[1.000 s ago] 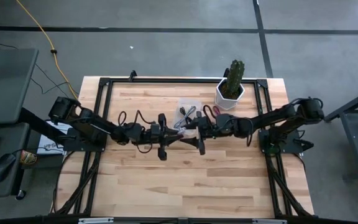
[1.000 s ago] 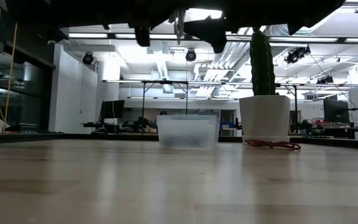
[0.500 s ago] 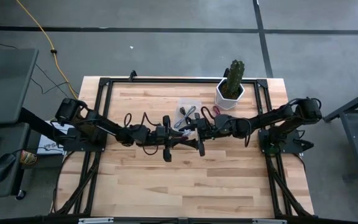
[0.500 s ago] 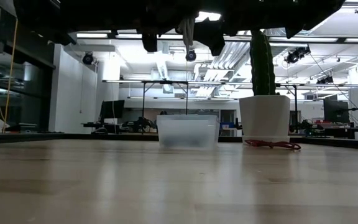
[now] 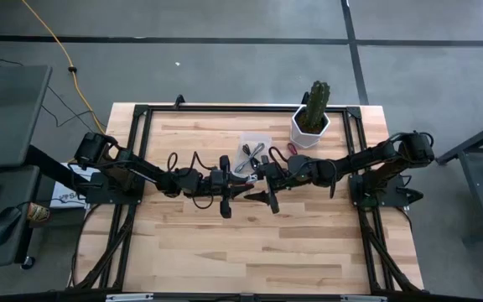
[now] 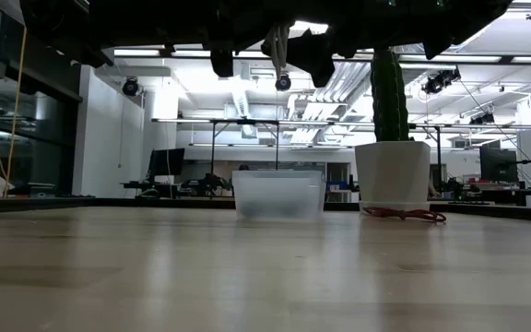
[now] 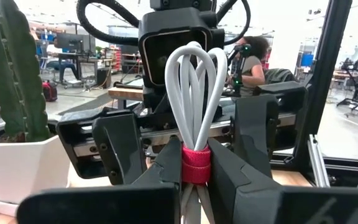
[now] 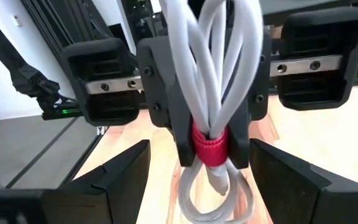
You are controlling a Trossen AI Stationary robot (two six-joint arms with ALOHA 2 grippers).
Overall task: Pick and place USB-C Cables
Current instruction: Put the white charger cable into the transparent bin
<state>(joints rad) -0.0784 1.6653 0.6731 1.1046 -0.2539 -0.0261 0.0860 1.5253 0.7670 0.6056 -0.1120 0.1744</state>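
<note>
The whitish USB-C cable bundle [image 7: 194, 93] with a red band is held in the air over the table's middle [image 5: 253, 176], seen high up in the low view [image 6: 277, 46]. My left gripper [image 7: 196, 169] [image 5: 243, 184] is shut on it. My right gripper [image 8: 207, 180] [image 5: 261, 183] faces it from the right, open, one finger on each side of the bundle, apart from it. A clear container [image 5: 256, 151] [image 6: 277, 194] behind holds grey and black cables. The dark red cable [image 5: 291, 149] [image 6: 404, 214] lies on the table beside the pot. My left gripper pinches the whitish bundle between its two fingers at the red band [image 7: 196, 163] [image 8: 209, 148] that ties its middle. The fingers [image 8: 160, 106] come level from the table's left. The bundle is lifted clear, standing upright, with loops above the band [image 7: 194, 74] and below it [image 8: 216, 199].
A cactus in a white pot [image 5: 311, 124] [image 6: 393, 171] stands at the far edge of the wooden table [image 5: 250, 243], right of the middle. A black frame [image 5: 141, 113] rims the table. The near half shows bare wood. A yellow cord [image 5: 53, 42] runs on the floor.
My left gripper has moved toward the table's right, closing up on the right gripper, and the whitish bundle has shifted with it. My right gripper has edged a little toward the near side.
</note>
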